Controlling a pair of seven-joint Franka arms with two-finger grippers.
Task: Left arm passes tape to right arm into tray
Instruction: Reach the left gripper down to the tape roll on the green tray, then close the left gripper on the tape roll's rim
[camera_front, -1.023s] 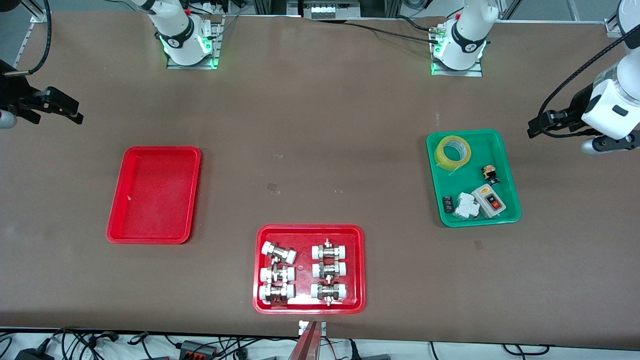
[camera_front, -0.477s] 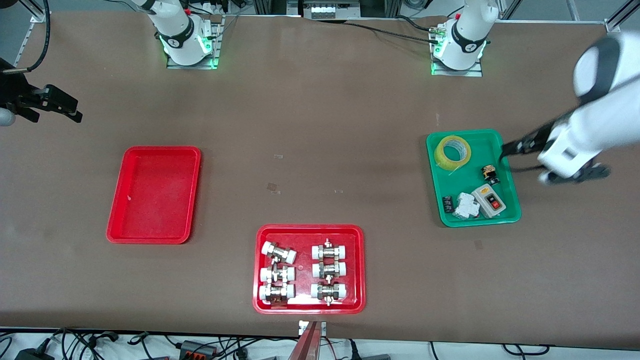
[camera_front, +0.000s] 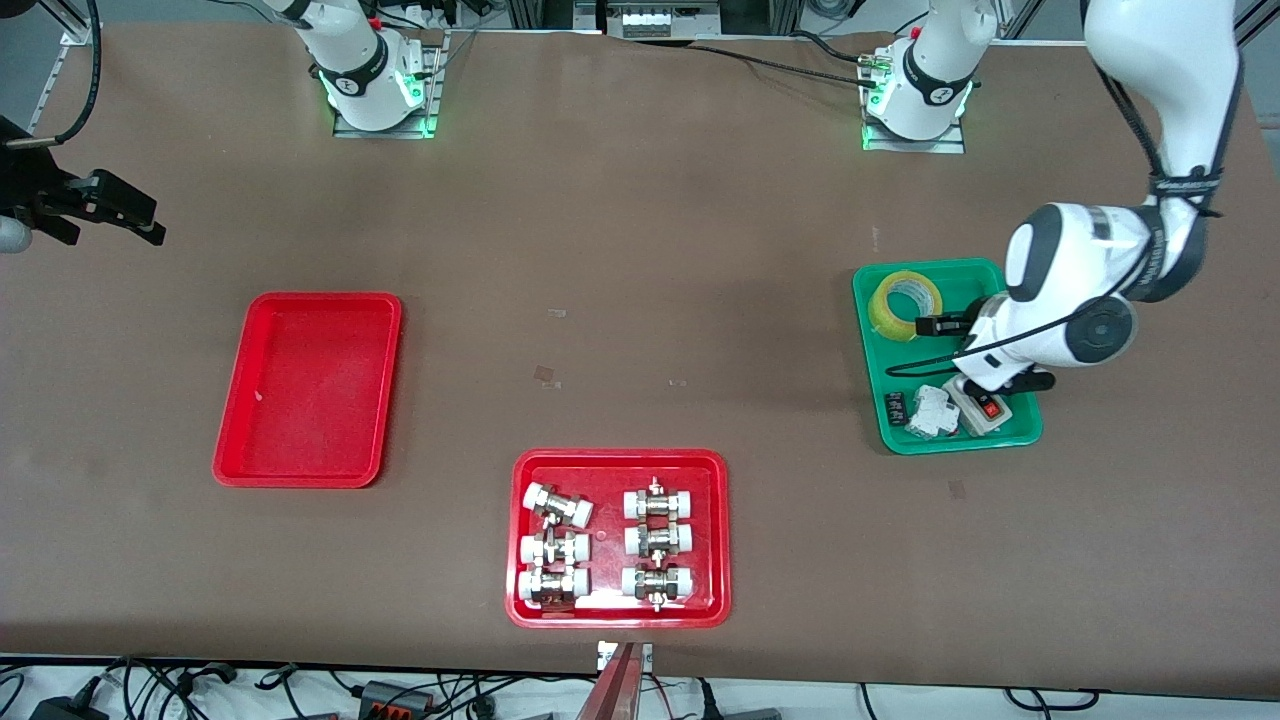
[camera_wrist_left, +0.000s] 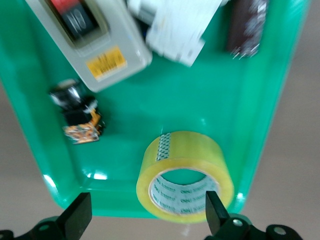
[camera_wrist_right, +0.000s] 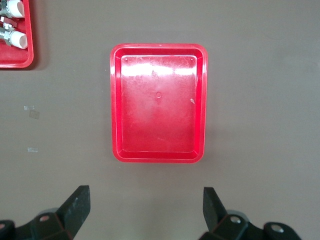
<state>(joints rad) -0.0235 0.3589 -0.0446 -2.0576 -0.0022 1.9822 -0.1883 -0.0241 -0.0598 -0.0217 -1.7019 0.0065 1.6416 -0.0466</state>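
Observation:
The tape (camera_front: 905, 303) lies flat in the corner of the green tray (camera_front: 945, 440) that is farthest from the front camera. My left gripper (camera_front: 935, 328) hangs open over that tray, just beside the roll and not touching it. In the left wrist view the tape (camera_wrist_left: 185, 175) sits just ahead of the right-hand fingertip. The plain red tray (camera_front: 310, 388) lies empty toward the right arm's end of the table and also shows in the right wrist view (camera_wrist_right: 158, 102). My right gripper (camera_front: 125, 212) waits open over bare table near that end.
The green tray also holds a grey switch box (camera_front: 980, 402), a white breaker (camera_front: 930, 410), a small black part (camera_front: 897, 408) and a small black-and-orange part (camera_wrist_left: 80, 120). A red tray with white-capped metal fittings (camera_front: 618, 537) lies near the table's front edge.
My left arm has swung in from the table's end and come down over the green tray, beside the tape. The right arm has hardly moved.

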